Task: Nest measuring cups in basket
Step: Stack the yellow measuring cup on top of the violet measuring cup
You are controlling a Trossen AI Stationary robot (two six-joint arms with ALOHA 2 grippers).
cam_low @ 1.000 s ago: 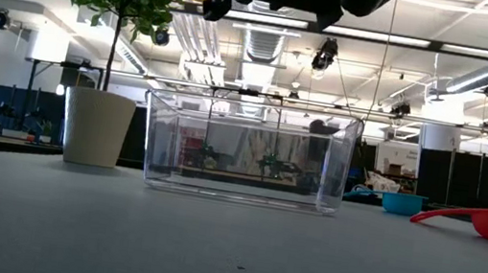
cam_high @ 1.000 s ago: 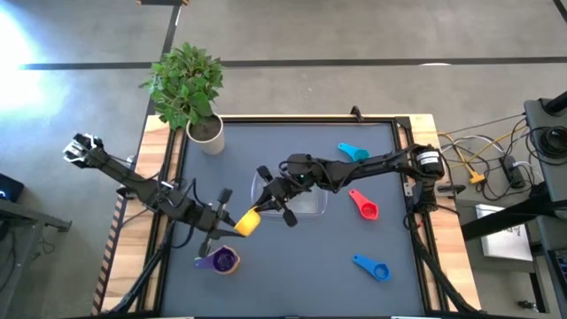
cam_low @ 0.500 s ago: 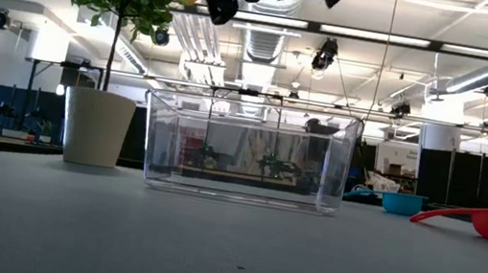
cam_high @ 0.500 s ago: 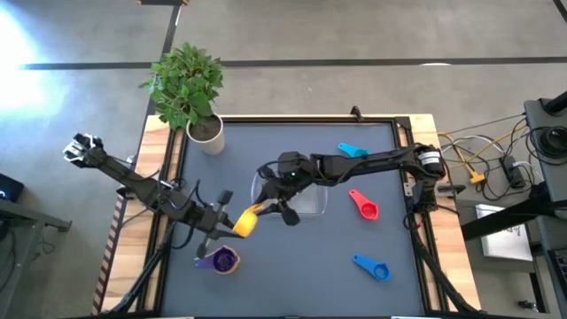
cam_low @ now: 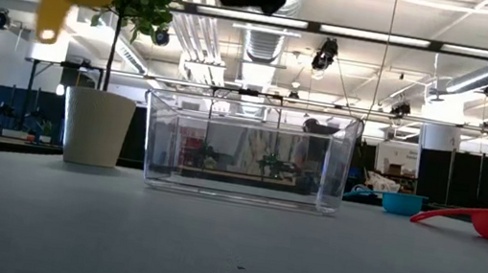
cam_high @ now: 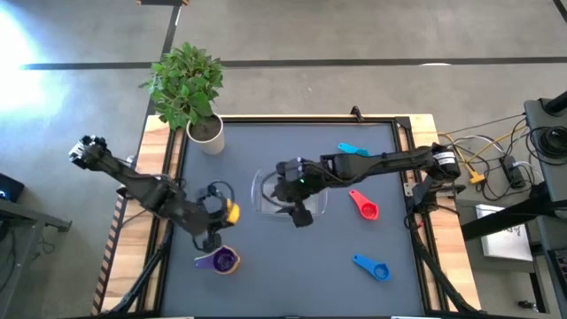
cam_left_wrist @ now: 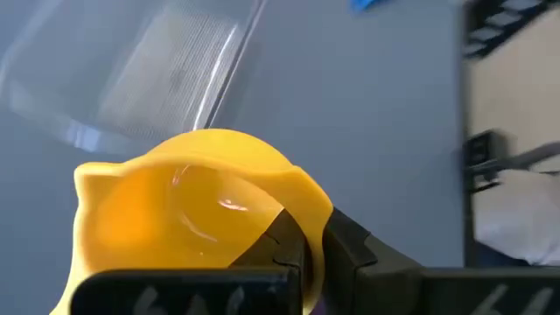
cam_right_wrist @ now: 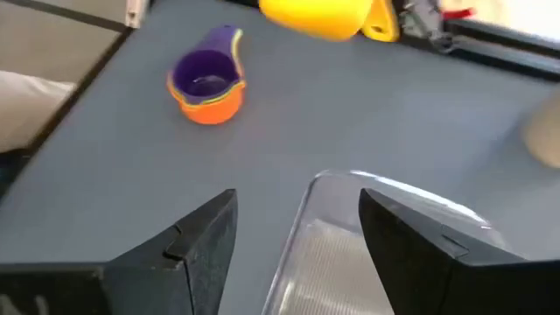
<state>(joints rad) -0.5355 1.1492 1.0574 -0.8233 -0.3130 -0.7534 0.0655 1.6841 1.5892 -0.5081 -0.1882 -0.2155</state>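
A yellow measuring cup [cam_high: 230, 211] hangs in the air left of the basket, with my left gripper [cam_high: 219, 211] shut on it. The clear basket [cam_high: 310, 202] stands on the mat at mid-table. My right gripper [cam_high: 285, 202] hovers open above the basket's left part, holding nothing; its fingers [cam_right_wrist: 201, 245] stand wide apart over the basket's rim [cam_right_wrist: 350, 188]. A purple cup [cam_high: 221, 260] sits nested in an orange one near the front left. Red [cam_high: 365, 206], light blue [cam_high: 352, 151] and dark blue [cam_high: 373, 268] cups lie on the mat to the right. My left gripper holds the yellow cup by its rim wall [cam_left_wrist: 313, 229], one finger [cam_left_wrist: 284, 241] inside the bowl and the other outside. The cup is lifted well clear of the table. In the low view its handle [cam_low: 48, 20] hangs down below the bowl.
A white pot with a green plant [cam_high: 205, 133] stands at the far left corner. The mat's raised frame [cam_high: 403, 142] borders the work area. Open mat lies between the basket and the front edge.
My right gripper has opened, let go of the yellow cup and drawn back toward the right, over the basket. My left gripper has carried the cup toward the table's left edge, and the cup has turned so that its handle hangs down.
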